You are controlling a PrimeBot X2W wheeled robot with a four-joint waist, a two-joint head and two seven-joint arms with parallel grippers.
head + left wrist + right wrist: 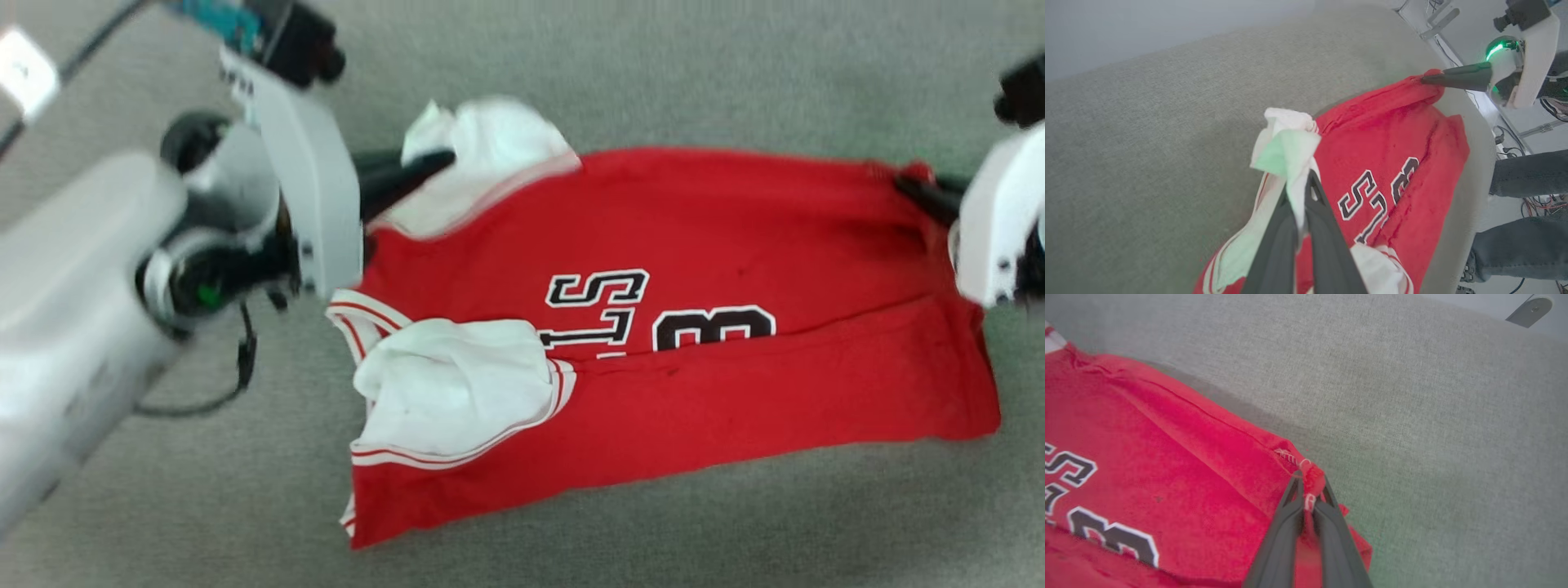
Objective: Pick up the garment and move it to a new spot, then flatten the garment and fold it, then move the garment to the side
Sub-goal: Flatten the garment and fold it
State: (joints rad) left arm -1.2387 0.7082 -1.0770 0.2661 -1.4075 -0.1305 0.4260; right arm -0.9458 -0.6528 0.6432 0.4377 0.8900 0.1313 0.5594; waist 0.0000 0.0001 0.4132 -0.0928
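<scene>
The garment [694, 245] is a red jersey with white sleeves and black lettering, spread across a grey cloth surface. My left gripper [437, 159] is shut on the white sleeve at the garment's far left corner; in the left wrist view the left gripper [1303, 183] pinches white fabric of the garment [1388, 134]. My right gripper [910, 184] is shut on the red hem corner at the far right. In the right wrist view, the right gripper [1308, 484] clamps a bunched red corner of the garment [1167, 457]. The near sleeve lies folded over the front.
The grey cloth surface [571, 73] reaches all round the garment. Beyond its edge in the left wrist view stand a person's legs in dark jeans [1527, 179], cables on the floor and a metal frame [1437, 20].
</scene>
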